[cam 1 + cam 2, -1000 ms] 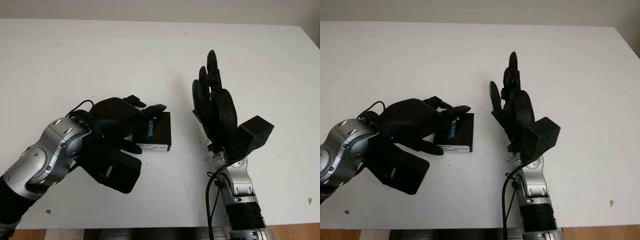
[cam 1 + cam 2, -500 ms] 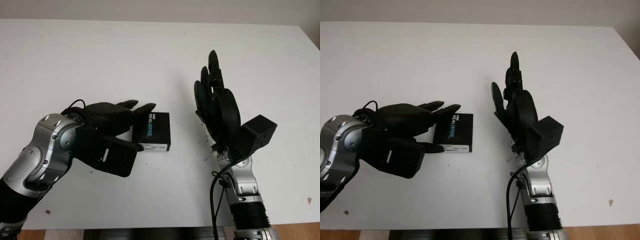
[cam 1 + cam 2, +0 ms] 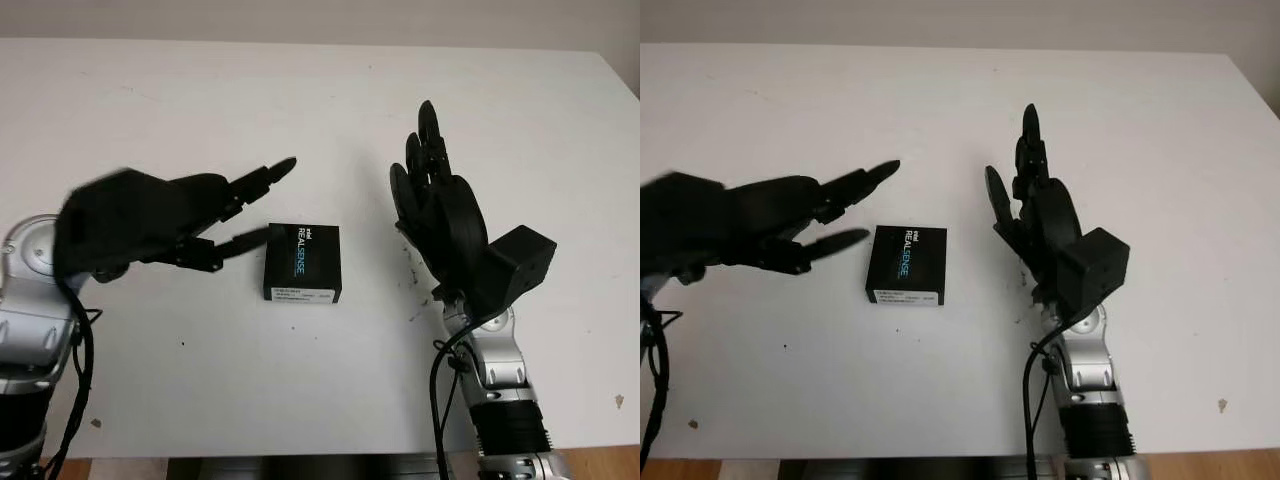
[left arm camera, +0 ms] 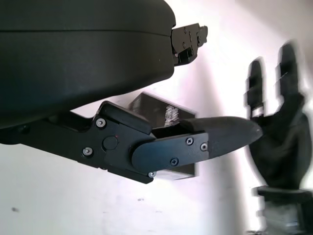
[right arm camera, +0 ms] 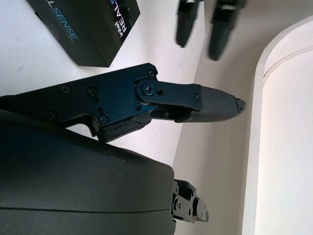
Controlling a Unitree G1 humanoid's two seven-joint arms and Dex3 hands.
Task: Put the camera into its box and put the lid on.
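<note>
The black camera box point(image 3: 301, 263) sits lid-on at mid-table between the open left hand point(image 3: 160, 220), just left of it, and the open right hand point(image 3: 440, 215), upright to its right; both hold nothing. With the lid seemingly seated, the careful finish is likely to draw both hands away without nudging the box.

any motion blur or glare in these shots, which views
Left eye and right eye views: the left robot hand is smeared at its back, while the box and right robot hand are crisp. Left wrist view: the right robot hand's outline is smeared.
</note>
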